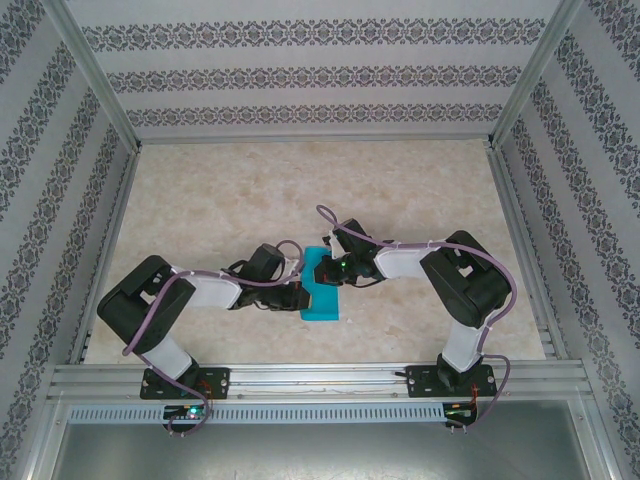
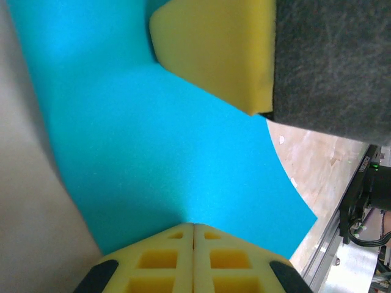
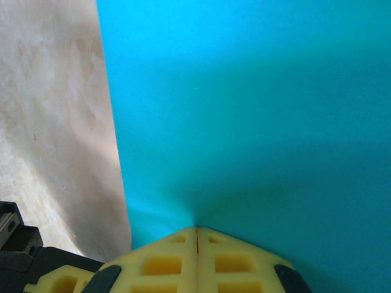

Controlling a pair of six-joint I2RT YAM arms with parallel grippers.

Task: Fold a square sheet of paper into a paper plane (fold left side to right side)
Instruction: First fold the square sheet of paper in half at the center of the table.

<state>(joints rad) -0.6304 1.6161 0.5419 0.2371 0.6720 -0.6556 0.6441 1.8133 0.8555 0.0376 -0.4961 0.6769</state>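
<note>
Count: one sheet (image 1: 322, 292), turquoise, no second piece of paper; two arms, two grippers, one table (image 1: 220, 200). In the top view the sheet lies at frame centre, a bit below the middle, and reads as a narrow upright rectangle on the marbled table, with both arms bent in toward it. The left gripper (image 1: 300, 297) meets its left edge and the right gripper (image 1: 337, 270) sits over its upper part, so the two are near each other. That view is too small to show the jaws. The left wrist view gives that: the left gripper (image 2: 193, 227) has its yellow fingers (image 2: 159, 259) pressed together with no gap, tip on the sheet (image 2: 153, 152). The sheet fills the frame middle there, with a curved edge on the left. Same view shows a yellow finger (image 2: 214, 55) of the right gripper at top centre, resting on the sheet, with dark grey padding behind it at upper right, plus a metal rail (image 2: 333, 259) at lower right. The right wrist view shows the right gripper (image 3: 197, 231) likewise closed tight, tip on the sheet (image 3: 256, 110), faint creases running into the tip. The sheet covers the right two thirds of that frame and bare table (image 3: 55, 122) the left. Cannot tell whether either tip pinches a layer or just presses on it. Only the top view shows the patterned walls (image 1: 300, 80) around the table.
</note>
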